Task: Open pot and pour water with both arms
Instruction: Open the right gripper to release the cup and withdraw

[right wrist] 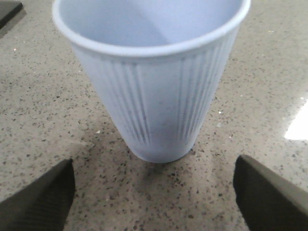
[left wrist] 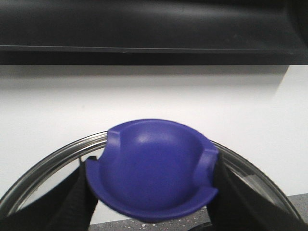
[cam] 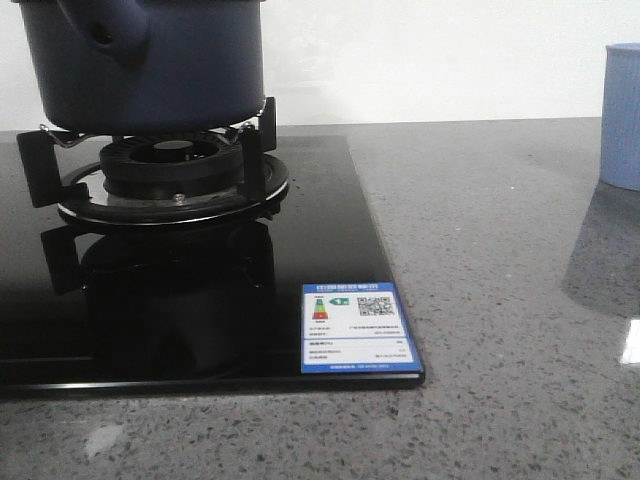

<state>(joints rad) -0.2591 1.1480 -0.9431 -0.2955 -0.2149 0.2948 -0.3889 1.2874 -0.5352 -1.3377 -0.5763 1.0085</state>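
The dark navy pot (cam: 150, 60) stands on the gas burner (cam: 172, 170) at the far left of the front view, its handle stub (cam: 105, 30) facing me. Neither gripper shows in the front view. In the left wrist view my left gripper (left wrist: 151, 185) is shut on the blue knob (left wrist: 154, 168) of a glass lid with a steel rim (left wrist: 53, 156), held up before a white wall. In the right wrist view my right gripper (right wrist: 154, 192) is open and empty, just short of a light-blue ribbed cup (right wrist: 154, 82) standing upright on the counter.
The black glass hob (cam: 200, 300) carries a blue energy label (cam: 355, 328) at its front right corner. The speckled grey counter (cam: 500, 250) stretches to the right. The light-blue cup (cam: 622, 115) stands at the right edge of the front view.
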